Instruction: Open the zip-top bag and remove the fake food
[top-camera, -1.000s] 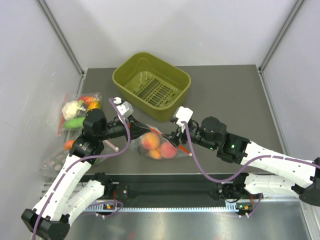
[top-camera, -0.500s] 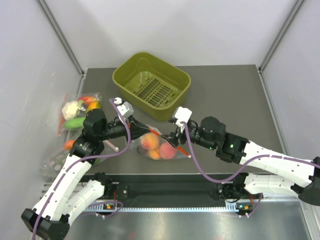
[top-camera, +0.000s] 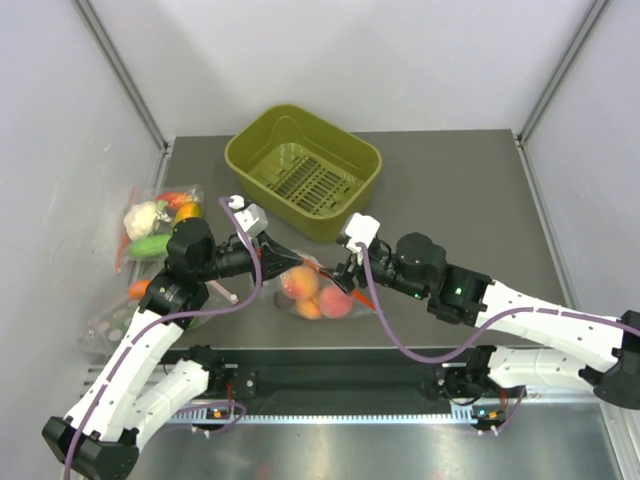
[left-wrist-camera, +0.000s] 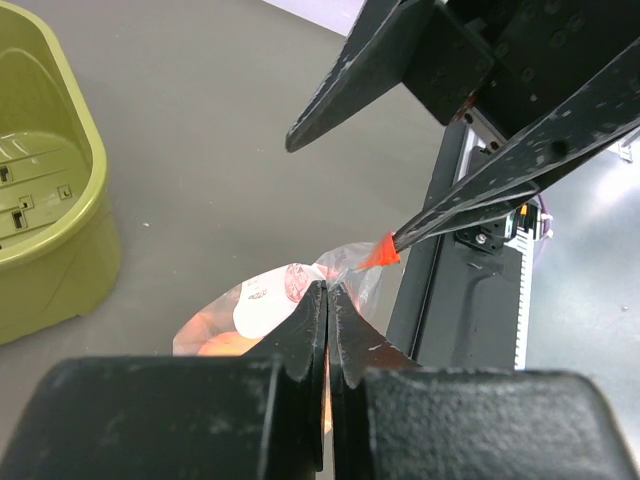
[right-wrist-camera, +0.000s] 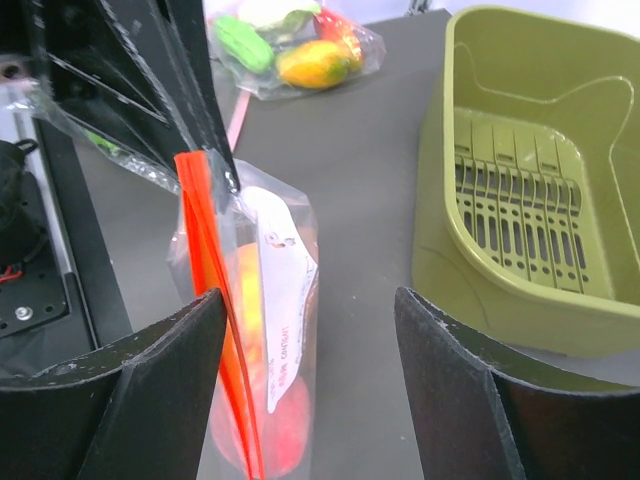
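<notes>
Step in hand, as I read it: pull the zip apart. The zip bag (right-wrist-camera: 285, 260) sits mid-surface (top-camera: 450, 190) between the two grippers. Its top is lifted and its bottom appears to rest on the surface.

Left gripper (left-wrist-camera: 327, 298): jaws pressed together, pinching the clear plastic at a top corner.
Right gripper (top-camera: 347, 275): jaws spread, gripping nothing. The orange zip strip (right-wrist-camera: 205, 235) lies inside the gap, just beside one finger, and that finger touches the strip partway along.

To do it well:
- Right closes on one lip of the strip only. Catch both lips and the zip won't part.
- Left acts as anchor. Pull across the strip, not along it.
- The plastic looks thin and crinkly and will likely slip, so bite deep and pull slowly.
- Can't tell whether left has one lip or both.

Containers, big to small:
- basket (top-camera: 366, 178): green, slotted floor, nothing in it, behind the zip bag.
- vegetable bag (top-camera: 155, 225): at the far left, holding cauliflower, cucumber and orange pieces.
- second bag (top-camera: 115, 315): by the left arm. An orange piece shows; the rest is unclear.
- zip bag: three peaches (top-camera: 320, 291) and a dark fruit, all inside and bunched low. None are out yet.
</notes>
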